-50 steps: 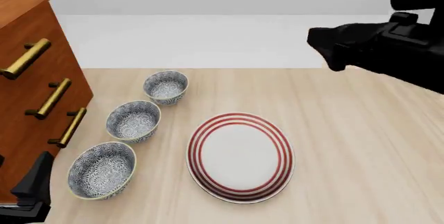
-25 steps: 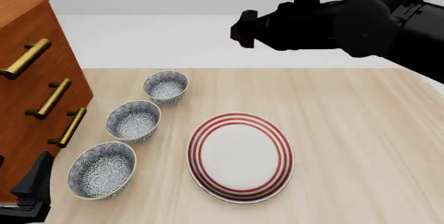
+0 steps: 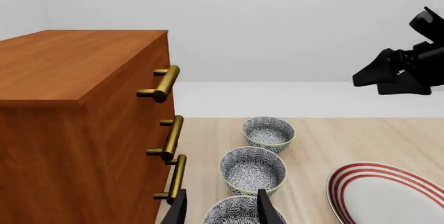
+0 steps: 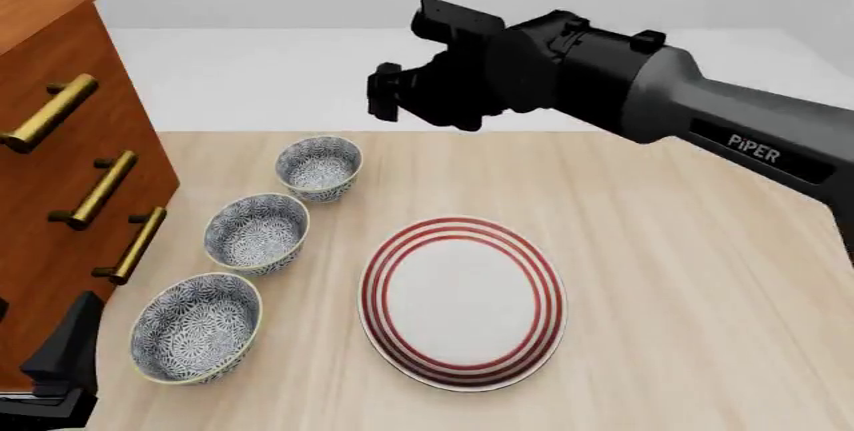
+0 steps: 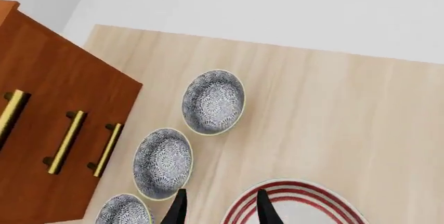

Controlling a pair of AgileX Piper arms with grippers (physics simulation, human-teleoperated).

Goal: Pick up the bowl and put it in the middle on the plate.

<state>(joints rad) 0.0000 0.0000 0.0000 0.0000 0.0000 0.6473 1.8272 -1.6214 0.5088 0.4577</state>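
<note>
Front view showed three patterned bowls in a diagonal row on the wooden table (image 4: 667, 281), running from near left to farther right beside the wooden dresser (image 4: 60, 181). Which one was the bowl of the task could not be told; all sat upright and untouched. Far bowl (image 4: 319, 167), middle bowl (image 4: 256, 232), near bowl (image 4: 195, 326). Middle and near bowls almost touched; the far one stood just apart from the middle one.

The plate (image 4: 462, 301), white with red rings, lay flat to the right of the near and middle bowls, bare, close to them but not touching.

Right gripper (image 4: 387, 91) hung high above the table's far edge, up and to the right of the far bowl, carrying nothing. In the right wrist view its fingers (image 5: 175, 209) stood a moderate gap apart, parted.

Left gripper (image 4: 60, 366) sat low at the near left corner, by the dresser's foot, just left of the near bowl. In the left wrist view its fingers (image 3: 179, 209) were parted likewise, nothing between them, the near bowl's rim showing beyond.
</note>
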